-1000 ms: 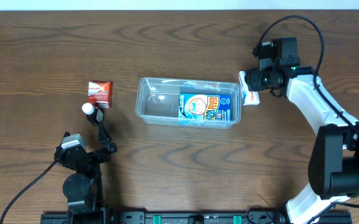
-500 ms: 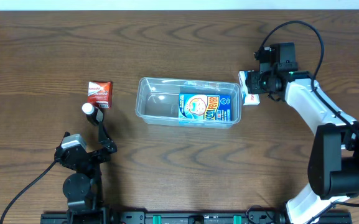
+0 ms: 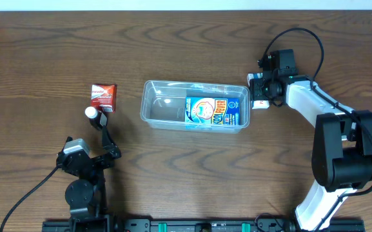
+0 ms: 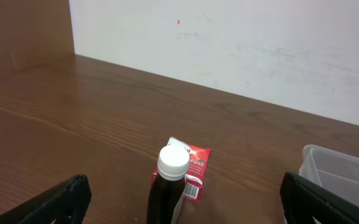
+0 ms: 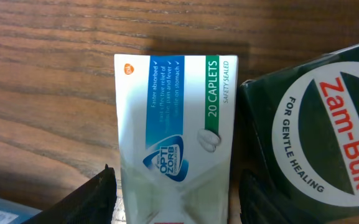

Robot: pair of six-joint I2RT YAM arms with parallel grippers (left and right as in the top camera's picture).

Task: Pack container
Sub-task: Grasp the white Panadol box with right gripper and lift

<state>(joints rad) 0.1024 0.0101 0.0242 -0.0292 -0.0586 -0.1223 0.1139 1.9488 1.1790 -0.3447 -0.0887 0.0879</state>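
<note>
The clear plastic container (image 3: 195, 105) sits mid-table with a blue Kool Fever box (image 3: 213, 111) lying in its right half. Its corner shows in the left wrist view (image 4: 347, 171). My right gripper (image 3: 263, 89) is low over a white and blue caplets box (image 3: 259, 99) just right of the container. In the right wrist view the open fingers (image 5: 179, 202) straddle this box (image 5: 173, 137), close on both sides. My left gripper (image 3: 102, 127) is open and empty (image 4: 180, 208), just in front of a dark bottle with a white cap (image 4: 172, 186).
A red carton (image 3: 103, 96) lies left of the container, behind the bottle (image 3: 93, 113); it also shows in the left wrist view (image 4: 195, 171). A dark green Zam-Buk box (image 5: 316, 143) lies against the right side of the caplets box.
My right gripper has moved left and down onto the caplets box. The box, the container and the left arm have not moved.
</note>
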